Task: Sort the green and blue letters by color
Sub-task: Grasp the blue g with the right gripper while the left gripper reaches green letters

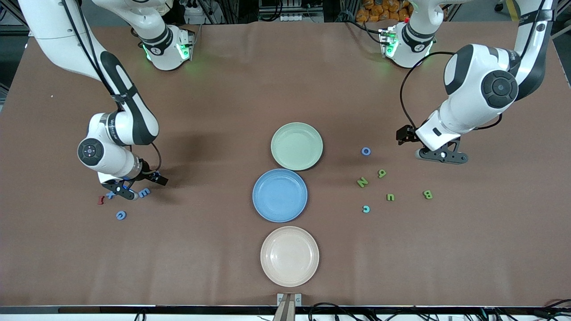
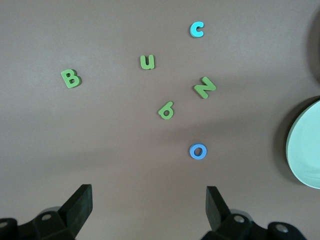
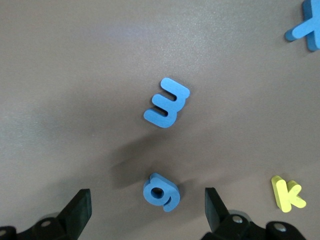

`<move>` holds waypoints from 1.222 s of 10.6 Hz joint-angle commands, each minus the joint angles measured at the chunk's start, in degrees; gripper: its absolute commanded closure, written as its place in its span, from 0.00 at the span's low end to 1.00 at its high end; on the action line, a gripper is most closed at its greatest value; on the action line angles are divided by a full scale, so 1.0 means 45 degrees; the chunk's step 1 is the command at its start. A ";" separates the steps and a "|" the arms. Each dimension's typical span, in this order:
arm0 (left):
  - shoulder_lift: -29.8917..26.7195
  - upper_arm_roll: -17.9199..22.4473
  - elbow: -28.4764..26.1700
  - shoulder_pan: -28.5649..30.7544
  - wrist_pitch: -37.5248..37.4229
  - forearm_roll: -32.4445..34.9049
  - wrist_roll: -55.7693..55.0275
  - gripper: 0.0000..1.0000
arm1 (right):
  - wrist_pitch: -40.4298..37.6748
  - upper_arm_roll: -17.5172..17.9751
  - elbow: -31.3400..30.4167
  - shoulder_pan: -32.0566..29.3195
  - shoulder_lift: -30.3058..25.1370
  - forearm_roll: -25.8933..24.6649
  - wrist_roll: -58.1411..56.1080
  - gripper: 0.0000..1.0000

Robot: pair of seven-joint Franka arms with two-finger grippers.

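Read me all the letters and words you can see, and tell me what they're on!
The only readable signs are the toy shapes lying on the table:
"B": green B
"u": green u
"N": green N
"O": blue O
"c": light blue c
"K": yellow K
"X": blue X
"m": blue m
"6" or "9": green shape
Writing on the right arm: too small to read.
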 commanded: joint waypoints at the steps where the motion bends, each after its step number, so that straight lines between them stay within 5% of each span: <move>1: 0.0001 -0.0013 -0.0170 -0.0024 0.0317 -0.0090 0.0302 0.00 | 0.0574 0.0062 -0.0387 -0.0150 -0.0098 0.0067 0.0069 0.02; 4: 0.0001 -0.0013 -0.0189 -0.0024 0.0317 -0.0090 0.0283 0.00 | 0.0889 0.0062 -0.0622 -0.0189 -0.0098 0.0029 -0.0008 0.35; 10: 0.0214 -0.0013 0.0006 -0.0004 0.0317 -0.0090 0.0302 0.00 | 0.1475 0.0062 -0.0954 -0.0344 -0.0001 -0.0030 -0.0573 0.56; 13: 0.1189 -0.0032 -0.0091 -0.0472 0.1543 0.0764 0.0244 0.00 | 0.1378 0.0082 -0.0877 -0.0345 -0.0039 -0.0030 -0.0770 0.77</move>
